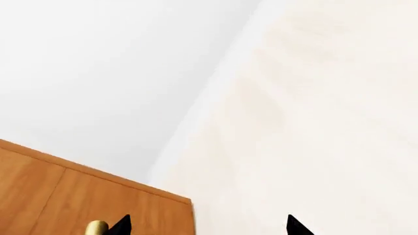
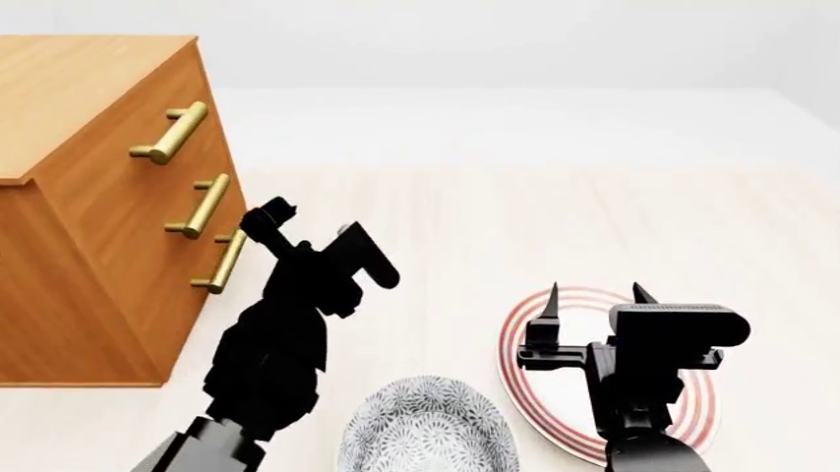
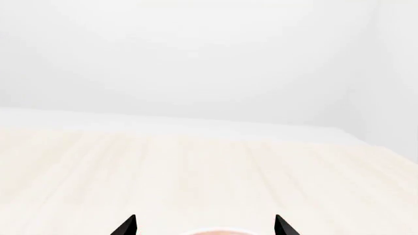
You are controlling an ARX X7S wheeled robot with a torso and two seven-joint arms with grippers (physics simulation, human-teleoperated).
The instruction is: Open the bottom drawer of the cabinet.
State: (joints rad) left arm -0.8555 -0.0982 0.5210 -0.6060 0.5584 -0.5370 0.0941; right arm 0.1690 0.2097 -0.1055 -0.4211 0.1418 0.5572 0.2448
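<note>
1. Cabinet (image 2: 92, 197) sits at far left on the pale floor; all 3 drawers look closed.
2. Bottom drawer (image 2: 177, 305) is lowest of the 3, w/ brass handle (image 2: 226, 262) on its front.
3. Left gripper (image 2: 311, 228) is just right of that handle, fingers spread, holding nothing; contact w/ handle unclear.
4. Right gripper (image 2: 596, 293) hovers over striped plate (image 2: 525, 379) at near right, fingers spread, empty.
5. Patterned bowl (image 2: 427, 428) sits near centre, just left of plate.
</note>
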